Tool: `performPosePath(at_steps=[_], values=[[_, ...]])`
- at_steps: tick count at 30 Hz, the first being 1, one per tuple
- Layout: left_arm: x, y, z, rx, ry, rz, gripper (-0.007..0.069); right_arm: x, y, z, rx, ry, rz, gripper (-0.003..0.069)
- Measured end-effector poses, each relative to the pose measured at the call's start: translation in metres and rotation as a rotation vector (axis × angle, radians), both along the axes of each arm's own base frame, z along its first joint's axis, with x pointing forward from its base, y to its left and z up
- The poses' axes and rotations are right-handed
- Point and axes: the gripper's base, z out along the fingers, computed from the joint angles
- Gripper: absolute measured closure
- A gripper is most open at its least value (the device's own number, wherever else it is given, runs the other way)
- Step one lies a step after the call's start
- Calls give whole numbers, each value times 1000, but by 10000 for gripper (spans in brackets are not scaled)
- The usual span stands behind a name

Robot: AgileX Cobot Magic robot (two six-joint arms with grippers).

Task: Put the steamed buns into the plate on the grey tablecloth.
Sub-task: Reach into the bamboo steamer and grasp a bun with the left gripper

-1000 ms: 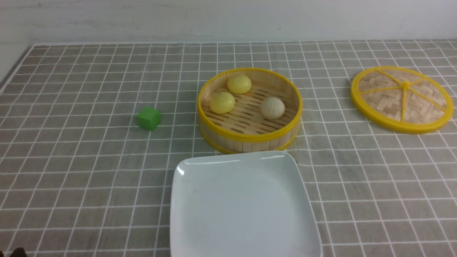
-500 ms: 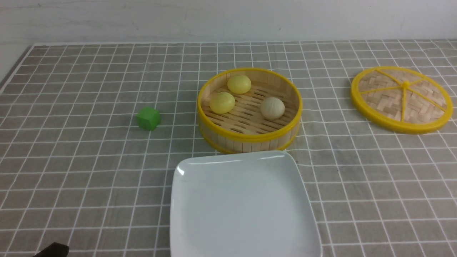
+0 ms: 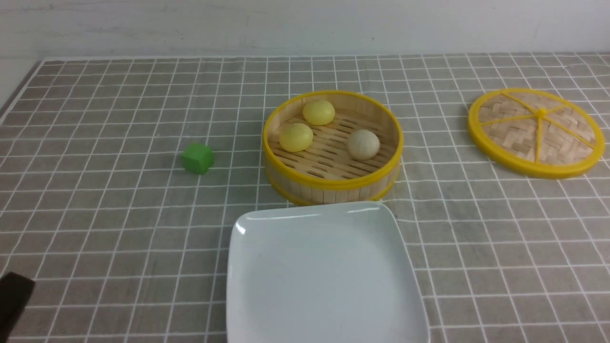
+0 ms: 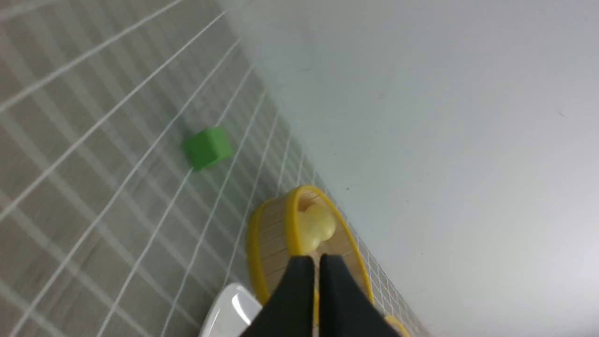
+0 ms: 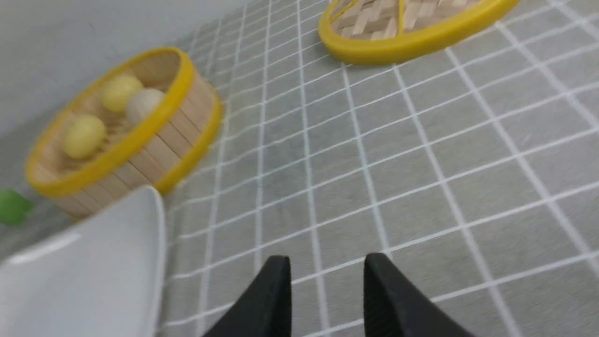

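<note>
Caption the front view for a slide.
Three steamed buns sit in a yellow-rimmed bamboo steamer behind an empty white plate on grey gridded cloth.

We saw the three steamed buns [image 3: 319, 112], small, smooth and rounded, apart inside the bamboo steamer [image 3: 333, 183]: two pale yellow, at eleven and ten o'clock, one off-white at three. The glossy white square plate [image 3: 324, 276] lay flat on the grey gridded tablecloth [image 3: 476, 247], slightly wrinkled.

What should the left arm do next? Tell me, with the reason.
Probably open the left gripper while moving it toward the steamer basket: its jaws are shut, and the three buns lie in the basket, none on the plate.
</note>
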Motion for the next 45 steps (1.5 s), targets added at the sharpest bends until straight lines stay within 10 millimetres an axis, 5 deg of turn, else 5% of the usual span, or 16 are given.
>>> performPosePath(at_steps=[4, 9, 14, 17, 23, 29, 32, 39, 45], values=[[9, -6, 24, 159, 171, -89, 623, 0, 3, 1, 127, 9, -3, 420], [57, -15, 43, 356, 619, -319, 623, 0, 3, 2, 167, 4, -5, 420], [106, -19, 63, 459, 695, -428, 621, 1, 2, 7, 199, -46, -26, 420], [151, -25, 80, 454, 681, -507, 595, -2, 3, 27, 165, -91, 1, 474], [205, -36, 93, 399, 686, -608, 480, -7, 10, 78, -28, 40, 122, 669], [257, -66, 92, 426, 686, -684, 325, 11, 7, 97, -182, 322, 157, 659], [291, -112, 91, 521, 676, -763, 272, 31, 5, 97, -254, 483, 189, 657], [357, -158, 77, 658, 730, -760, 265, 60, 7, 87, -383, 680, 333, 654], [391, -182, 49, 695, 781, -786, 265, 72, 9, 78, -373, 753, 371, 646]])
